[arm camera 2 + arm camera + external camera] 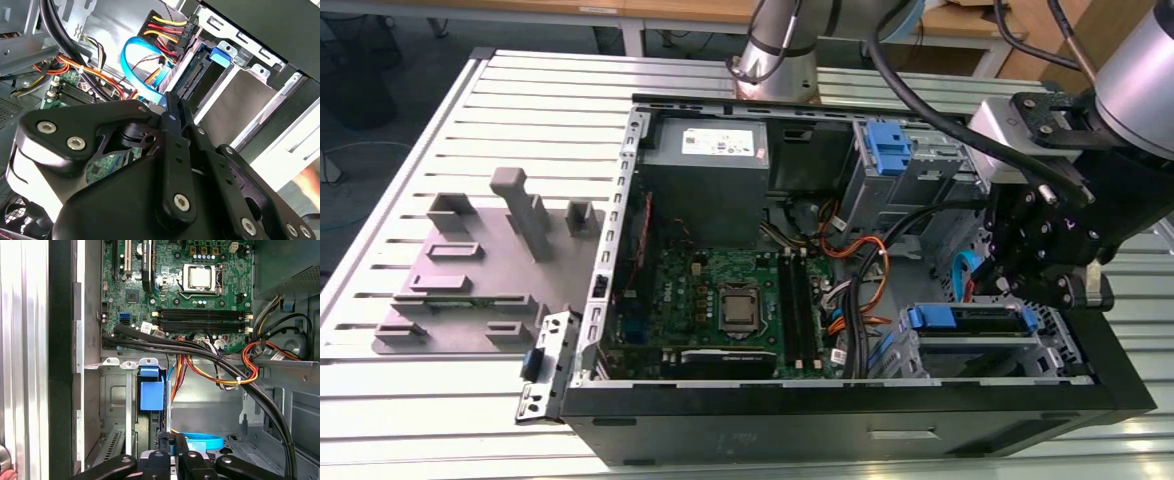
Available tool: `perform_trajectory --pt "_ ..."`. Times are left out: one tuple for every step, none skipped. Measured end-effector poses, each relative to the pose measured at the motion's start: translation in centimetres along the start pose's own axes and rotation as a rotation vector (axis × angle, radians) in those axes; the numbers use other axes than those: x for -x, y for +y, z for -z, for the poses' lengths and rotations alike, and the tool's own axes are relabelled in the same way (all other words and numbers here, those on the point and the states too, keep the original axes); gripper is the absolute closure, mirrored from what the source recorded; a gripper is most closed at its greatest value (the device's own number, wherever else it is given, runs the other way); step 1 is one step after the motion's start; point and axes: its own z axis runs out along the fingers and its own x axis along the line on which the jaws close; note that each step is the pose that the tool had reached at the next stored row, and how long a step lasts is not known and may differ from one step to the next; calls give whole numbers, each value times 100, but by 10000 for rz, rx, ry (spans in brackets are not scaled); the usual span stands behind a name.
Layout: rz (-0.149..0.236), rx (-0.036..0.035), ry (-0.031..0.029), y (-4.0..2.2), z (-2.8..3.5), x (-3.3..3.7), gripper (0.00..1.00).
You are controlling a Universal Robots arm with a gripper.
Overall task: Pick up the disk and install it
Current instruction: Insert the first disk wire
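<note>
1. Exterior view: gripper (1034, 292) hangs inside the open computer case (827, 420), at the corner with the drive cage (1047, 345).
2. Fingers are pressed together with nothing between them; both wrist views show it (172, 102) (172, 440).
3. The disk (961, 320) sits in the drive cage right below the gripper, its blue rail end facing away from the tool toward the motherboard (720, 270).
4. First wrist view: the disk (151, 396) shows edge-on just ahead of the fingertips, blue tab uppermost, slotted between the cage walls (looks seated, though depth is hard to judge).
5. Second wrist view: the disk (197, 75) lies just past the fingertips, in the bay. Whether the tips touch it, I cannot tell.
6. A light-blue data cable (200, 441) loops close beside the fingers; in the second wrist view it (135, 65) arcs just beyond them.
7. Black cable bundle (200, 347) runs across the case farther ahead of the tool, over the motherboard edge.
8. Well away from the gripper: grey power supply (707, 170) and a bare blue bracket (887, 150) at the far end of the case.
9. The case stands on a slotted table (520, 90), with a grey fixture plate (467, 270) on it, on the far side of the case from the tool.
</note>
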Motion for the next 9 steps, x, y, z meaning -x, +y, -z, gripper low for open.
perform_trajectory --pt "-1 0 0 -4 -6 0 84" --pt "-1 0 2 -9 -10 0 84" --pt "-1 -1 1 -13 -16 -1 84" --pt "-2 0 0 -17 -23 -1 84" --pt "-2 0 2 -20 -29 -2 84" --pt "-2 1 3 -23 -32 -3 84" --pt "-2 1 2 -27 -34 -7 84" --pt "-2 1 1 -29 -36 -9 84" --pt "-3 1 1 -29 -37 -13 84"
